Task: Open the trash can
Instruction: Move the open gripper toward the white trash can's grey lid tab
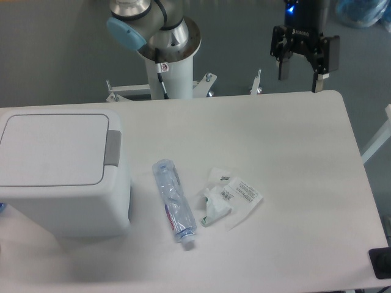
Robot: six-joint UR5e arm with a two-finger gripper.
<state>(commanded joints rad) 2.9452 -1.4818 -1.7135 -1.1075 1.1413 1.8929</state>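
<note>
The trash can (61, 177) is a large boxy white bin at the left of the table. Its flat white lid (52, 148) lies shut, with the grey push tab (112, 148) on its right edge. My gripper (300, 82) hangs at the back right, above the table's far edge. Its two black fingers point down with a wide gap between them, open and empty. It is far from the trash can, well to the right and behind it.
A clear plastic bottle (173, 201) lies on its side right of the bin, cap toward the front. Crumpled plastic wrappers (229, 198) lie right of the bottle. The arm's base column (170, 61) stands behind the table's back edge.
</note>
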